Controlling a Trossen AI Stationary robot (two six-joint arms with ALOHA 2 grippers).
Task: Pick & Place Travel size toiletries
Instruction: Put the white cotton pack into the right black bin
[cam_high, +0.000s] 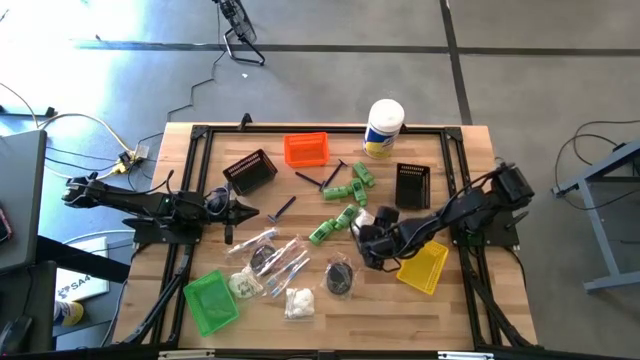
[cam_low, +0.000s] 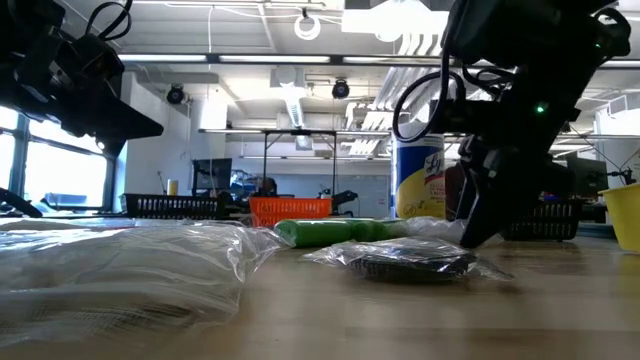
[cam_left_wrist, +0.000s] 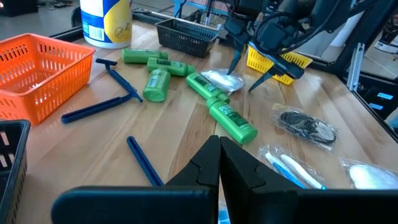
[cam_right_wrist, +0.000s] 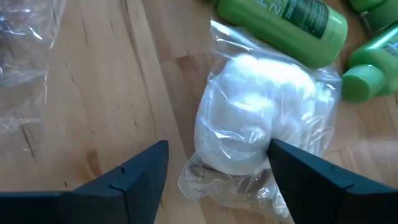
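Right gripper (cam_right_wrist: 217, 165): fingers spread wide, lowered over a clear bag of white puffs (cam_right_wrist: 255, 134), one finger touching the bag's side, the other on bare wood; nothing is clamped.
Bag of white puffs: lies on the wooden table (cam_high: 470, 310) just beside two green bottles (cam_right_wrist: 292, 22), near the yellow bin (cam_high: 423, 268).
Left gripper (cam_left_wrist: 219, 163): fingers pressed together and holding nothing, hovering over the table's left half, pointed toward the scattered toiletries.
Green bottles: several lie on their sides mid-table, between the orange basket (cam_high: 306, 149) and the right arm.
Razors: dark blue razors (cam_left_wrist: 111, 84) lie flat on the wood beside the orange basket.
Packets: clear-wrapped packets (cam_high: 270, 255) and a dark round bundle (cam_high: 340, 276) sit toward the table's front, near the green bin (cam_high: 212, 302).
Canister: white, yellow-labelled (cam_high: 383, 128), upright at the far edge.
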